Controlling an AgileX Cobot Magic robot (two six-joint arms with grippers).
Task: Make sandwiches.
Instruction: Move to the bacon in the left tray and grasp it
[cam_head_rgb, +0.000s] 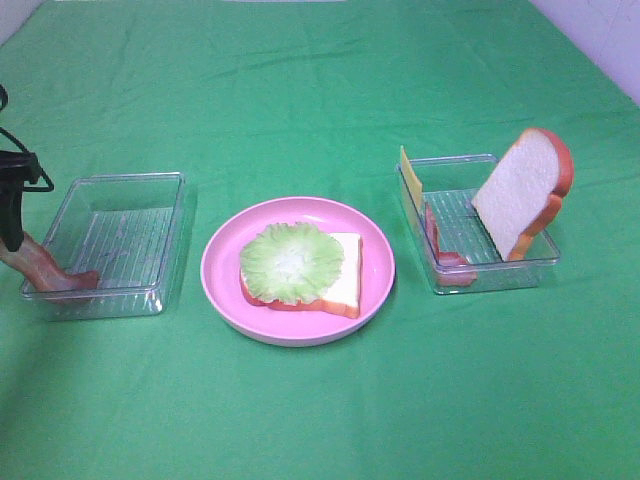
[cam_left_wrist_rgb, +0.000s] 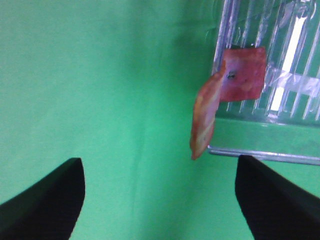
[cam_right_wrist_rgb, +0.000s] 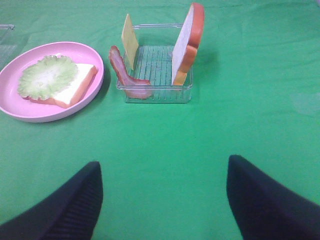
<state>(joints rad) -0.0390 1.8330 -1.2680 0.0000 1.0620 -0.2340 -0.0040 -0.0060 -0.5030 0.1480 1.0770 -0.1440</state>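
Note:
A partly built sandwich sits on the round pink plate (cam_head_rgb: 222, 285): a white bread slice (cam_head_rgb: 345, 272) topped with pale green lettuce (cam_head_rgb: 291, 262). In the right clear tray (cam_head_rgb: 500, 275) a second bread slice (cam_head_rgb: 520, 190) leans upright, with a yellow cheese slice (cam_head_rgb: 410, 172) and a bacon strip (cam_head_rgb: 445, 255) beside it. Another bacon strip (cam_left_wrist_rgb: 205, 117) leans over the corner of the left tray (cam_head_rgb: 150, 300). My left gripper (cam_left_wrist_rgb: 159, 165) is open, a little short of that strip. My right gripper (cam_right_wrist_rgb: 162, 162) is open over bare cloth, well back from the right tray (cam_right_wrist_rgb: 155, 95).
A green cloth (cam_head_rgb: 320, 400) covers the whole table. In the exterior high view part of my left arm (cam_head_rgb: 11, 215) shows at the far left edge, above the left tray's bacon (cam_head_rgb: 45, 268). The right arm is out of that view.

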